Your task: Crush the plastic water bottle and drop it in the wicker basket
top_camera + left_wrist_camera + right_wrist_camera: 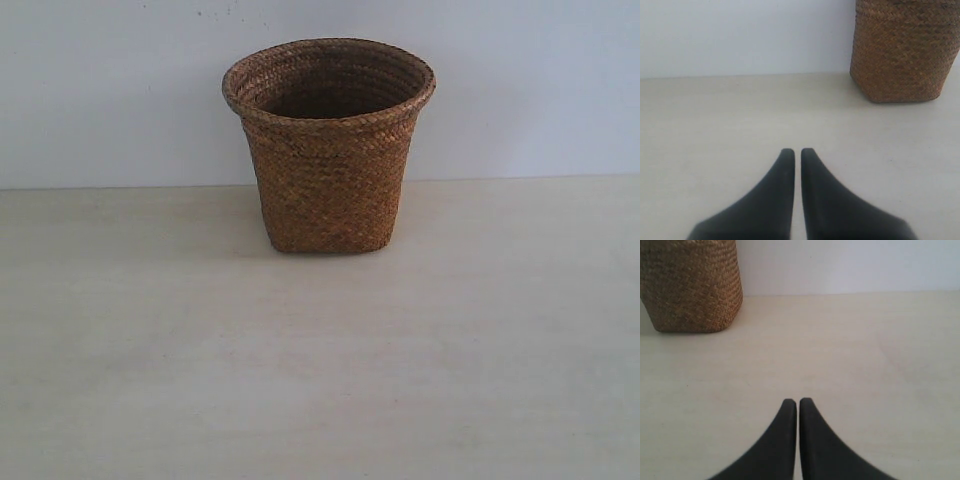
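The brown wicker basket [328, 150] stands upright at the back of the pale table, near the wall. Its woven side also shows in the left wrist view [905, 50] and the right wrist view [690, 285]. The plastic water bottle is not visible in any view. My left gripper [797, 151] is shut with nothing between its black fingers, well above bare table short of the basket. My right gripper [798, 401] is shut too and holds nothing, likewise over bare table. Neither gripper appears in the exterior view.
The light wooden table [320, 360] stretches in front of and to both sides of the basket. A plain white wall [100, 90] rises right behind it.
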